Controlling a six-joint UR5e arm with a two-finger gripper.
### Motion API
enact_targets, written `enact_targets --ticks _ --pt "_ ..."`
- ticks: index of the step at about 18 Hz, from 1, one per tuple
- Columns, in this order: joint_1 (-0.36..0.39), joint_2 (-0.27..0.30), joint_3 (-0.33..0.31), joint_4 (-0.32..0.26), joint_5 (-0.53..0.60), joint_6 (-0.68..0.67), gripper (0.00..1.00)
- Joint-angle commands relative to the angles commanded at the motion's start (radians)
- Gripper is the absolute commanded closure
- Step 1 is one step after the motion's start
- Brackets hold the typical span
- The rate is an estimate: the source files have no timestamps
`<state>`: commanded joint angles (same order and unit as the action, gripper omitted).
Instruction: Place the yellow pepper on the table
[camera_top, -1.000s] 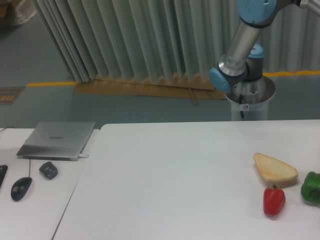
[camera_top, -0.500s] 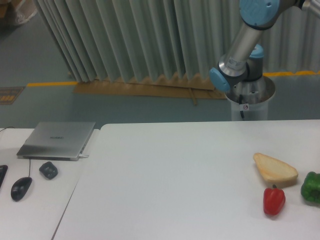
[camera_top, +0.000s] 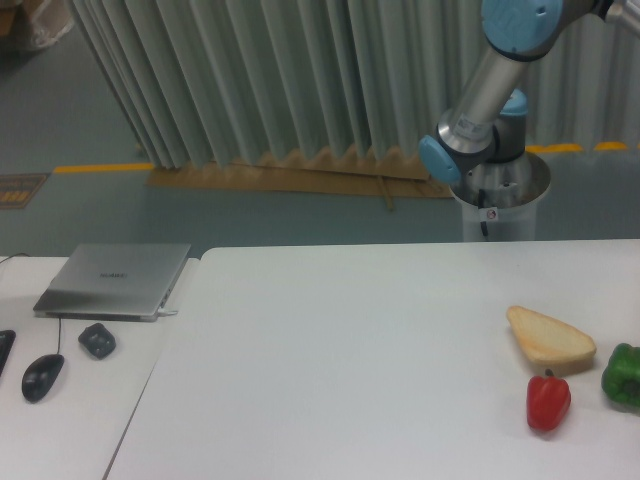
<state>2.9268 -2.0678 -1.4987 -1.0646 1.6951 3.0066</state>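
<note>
The yellow pepper is out of view. The large white table fills the lower right of the camera view. Only part of the robot arm shows at the top right, behind the table's far edge; its base stands there. The gripper itself is outside the frame, so its state and any load do not show.
A red pepper, a green pepper and a piece of bread lie at the table's right end. A smaller white desk at the left holds a closed laptop, a mouse and a small dark object.
The arm's upper joint has shifted slightly down and to the right. Nothing on the table has moved.
</note>
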Motion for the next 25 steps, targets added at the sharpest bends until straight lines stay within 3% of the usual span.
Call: enact_targets --ticks 1,3,10,12,15,18,22,25 --pt "0.0 0.002 0.0 -0.002 0.0 -0.006 0.43" --pt "0.003 0.002 -0.002 -0.002 0.002 -0.009 0.46" --pt "0.005 0.021 0.028 -0.026 0.008 -0.041 0.5" --pt "-0.001 0.046 0.054 -0.105 0.008 -0.101 0.52" --pt "-0.005 0.084 0.052 -0.158 0.008 -0.132 0.52" --pt "-0.015 0.118 0.055 -0.254 0.003 -0.286 0.52" --pt "-0.06 0.167 0.046 -0.325 -0.011 -0.415 0.52" --pt "-0.1 0.193 0.046 -0.377 -0.067 -0.587 0.52"
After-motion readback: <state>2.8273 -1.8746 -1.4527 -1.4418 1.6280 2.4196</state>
